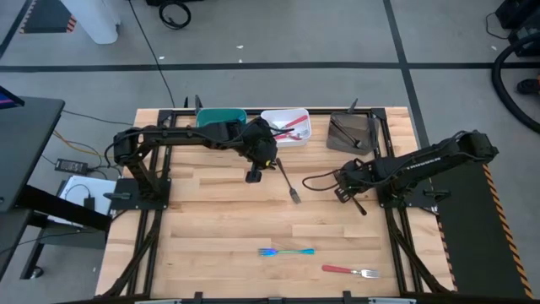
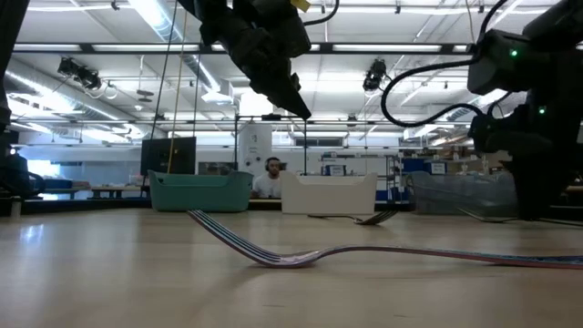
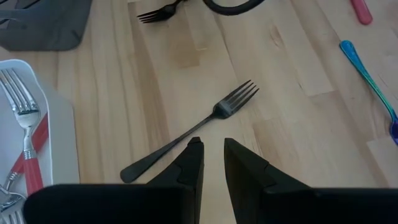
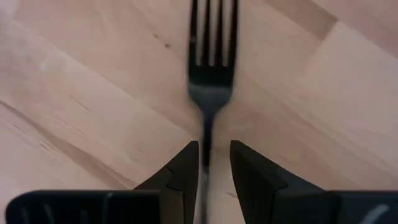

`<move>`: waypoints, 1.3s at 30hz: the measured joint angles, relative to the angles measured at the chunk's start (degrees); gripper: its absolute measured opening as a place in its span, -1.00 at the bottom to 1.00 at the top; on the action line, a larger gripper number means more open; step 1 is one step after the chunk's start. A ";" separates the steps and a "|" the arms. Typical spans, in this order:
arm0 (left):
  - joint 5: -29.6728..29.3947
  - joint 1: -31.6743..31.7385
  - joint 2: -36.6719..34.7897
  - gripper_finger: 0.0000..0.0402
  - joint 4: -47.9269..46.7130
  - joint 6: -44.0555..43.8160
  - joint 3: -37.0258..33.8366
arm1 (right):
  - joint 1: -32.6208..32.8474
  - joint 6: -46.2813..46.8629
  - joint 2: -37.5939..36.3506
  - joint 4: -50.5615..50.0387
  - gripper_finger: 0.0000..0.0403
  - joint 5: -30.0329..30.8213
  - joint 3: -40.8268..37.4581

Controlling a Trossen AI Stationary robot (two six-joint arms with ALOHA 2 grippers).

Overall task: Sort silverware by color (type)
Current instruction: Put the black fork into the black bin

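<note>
Two arms work over the desk [image 1: 211, 253], and part of the cutlery is hard to read. The right gripper [image 4: 208, 158] sits low near the desk's right edge, jaws partly open around the handle of a dark fork [image 4: 211, 68]; its handle end is hidden between the fingers and the tines blur in the right wrist view. From above, this fork [image 1: 361, 205] shows only as a thin dark line under the gripper [image 1: 353, 192].

The left gripper [image 1: 253, 176] hangs above the middle of the desk toward the far edge, jaws slightly parted and holding nothing. Just beside it a second dark fork [image 1: 289, 181] lies flat, slim and matte grey-black, tines pointing to the near edge; in the left wrist view its handle [image 3: 155, 160] shows in full beside the left fingertip.

Along the far edge stand a teal bin [image 1: 221, 115], a white bin [image 1: 285, 125] with red-handled forks [image 1: 295, 122] whose count I cannot tell, and a brown bin [image 1: 353, 132] with dark pieces too tangled to separate.

Near the near edge lie a blue-teal fork [image 1: 287, 252] and a red fork [image 1: 350, 271] with silver tines. In the low view the closest fork [image 2: 273, 255] is cut off at the frame's right
</note>
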 joint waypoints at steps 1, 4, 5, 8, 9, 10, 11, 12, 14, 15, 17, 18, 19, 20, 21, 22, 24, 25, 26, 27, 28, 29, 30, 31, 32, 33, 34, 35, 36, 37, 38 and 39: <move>0.00 0.01 0.00 -0.68 0.00 0.01 0.00 | -0.23 -0.13 0.00 1.47 -0.50 -0.12 -0.54; 0.01 0.02 0.00 -0.68 0.01 0.01 0.00 | -0.76 -0.36 -0.23 5.33 -0.50 -0.22 -2.57; 0.00 0.02 0.00 -0.68 0.00 0.01 0.00 | -0.96 -0.34 -0.41 5.88 -0.50 -0.01 -3.14; 0.01 0.02 0.00 -0.68 0.01 0.01 0.00 | -1.52 1.26 -0.38 5.51 -0.50 0.86 -3.75; 0.00 0.02 0.00 -0.68 0.02 0.01 0.00 | -1.69 2.09 -0.37 5.03 -0.51 0.99 -3.75; 0.01 0.02 0.00 -0.68 0.00 0.01 0.00 | -1.75 2.64 -0.37 4.76 -0.53 1.16 -3.75; 0.00 0.02 0.00 -0.68 0.01 0.01 0.00 | -1.78 2.79 -0.36 4.67 -0.56 1.40 -3.75; -0.01 0.02 0.00 -0.68 0.01 0.01 0.00 | -1.78 2.72 -0.33 4.77 -0.59 1.70 -3.76; 0.01 0.02 0.00 -0.68 -0.01 0.01 0.00 | -1.78 2.31 -0.32 5.08 -0.70 2.07 -3.87; -0.01 0.02 0.00 -0.68 0.03 0.01 0.00 | -1.78 1.91 -0.31 5.32 -0.76 2.28 -3.94; 0.01 0.02 0.00 -0.68 -0.01 0.01 0.00 | -1.78 1.58 -0.31 5.40 -0.90 2.39 -3.97; 0.01 0.02 0.00 -0.68 0.01 0.01 0.00 | -1.80 1.49 -0.31 5.36 -0.93 2.45 -3.97; 0.00 0.02 0.00 -0.68 0.01 0.01 0.00 | -1.78 1.38 -0.31 5.36 -0.94 2.46 -3.97; 0.01 0.02 0.00 -0.68 0.00 0.01 0.00 | -1.80 1.36 -0.31 5.36 -0.93 2.41 -3.97; 0.01 0.02 0.00 -0.68 0.00 0.01 0.00 | -1.80 1.30 -0.27 5.30 -0.92 2.36 -3.93; 0.00 0.02 0.00 -0.68 0.01 0.01 0.00 | -1.80 1.19 -0.18 5.09 -0.91 2.27 -3.72; 0.00 0.02 0.00 -0.68 0.01 0.01 0.00 | -1.83 0.27 -0.05 4.52 -0.94 1.82 -3.08; 0.01 0.02 0.00 -0.68 0.01 0.01 0.00 | -1.84 -0.50 -0.09 4.36 -0.95 1.71 -2.54; -0.01 0.02 0.00 -0.68 0.01 0.01 0.00 | -1.84 -1.14 -0.11 4.03 -0.95 1.52 -2.14; -0.01 0.02 0.00 -0.68 0.03 0.01 0.00 | -1.86 -1.84 -0.13 3.70 -0.95 1.22 -1.53; 0.01 0.02 0.00 -0.68 0.01 0.01 0.00 | -1.92 -2.51 -0.05 3.56 -0.95 1.18 -0.99; 0.01 0.02 0.00 -0.68 0.01 0.01 0.00 | -1.97 -3.23 -0.12 3.23 -0.95 1.17 -0.26; 0.01 0.02 0.00 -0.68 0.01 0.01 0.00 | -2.01 -3.87 -0.21 3.48 -0.95 1.17 0.47; -0.01 0.02 0.01 -0.68 0.01 0.01 0.00 | -2.02 -4.50 -0.22 3.74 -0.95 1.16 1.09; 0.01 0.02 0.00 -0.68 -0.01 0.01 0.00 | -2.02 -5.10 -0.22 3.63 -0.95 1.11 1.61; 0.01 0.02 0.02 -0.68 -0.01 0.01 0.00 | -2.08 -5.62 -0.22 3.07 -0.95 0.91 2.19; 0.01 0.02 0.02 -0.68 -0.01 0.00 0.00 | -2.17 -6.24 -0.22 2.64 -0.95 0.84 2.84; -0.01 0.02 0.02 -0.68 -0.10 -0.04 0.00 | -2.30 -6.83 -0.22 2.28 -0.95 0.86 3.70; -0.01 0.02 0.02 -0.68 -0.17 -0.10 0.00 | -2.49 -7.71 -0.26 1.62 -0.95 0.92 4.62; -0.01 0.02 0.00 -0.68 -0.23 -0.10 0.00 | -2.79 -8.62 -0.28 0.49 -0.95 1.28 5.64; -0.01 0.02 0.02 -0.68 -0.33 -0.13 0.00 | -3.19 -9.72 -0.28 -0.85 -0.95 2.03 6.69; -0.01 0.02 0.02 -0.68 -0.40 -0.13 -0.02 | -3.73 -11.11 -0.28 -2.22 -0.95 3.28 7.87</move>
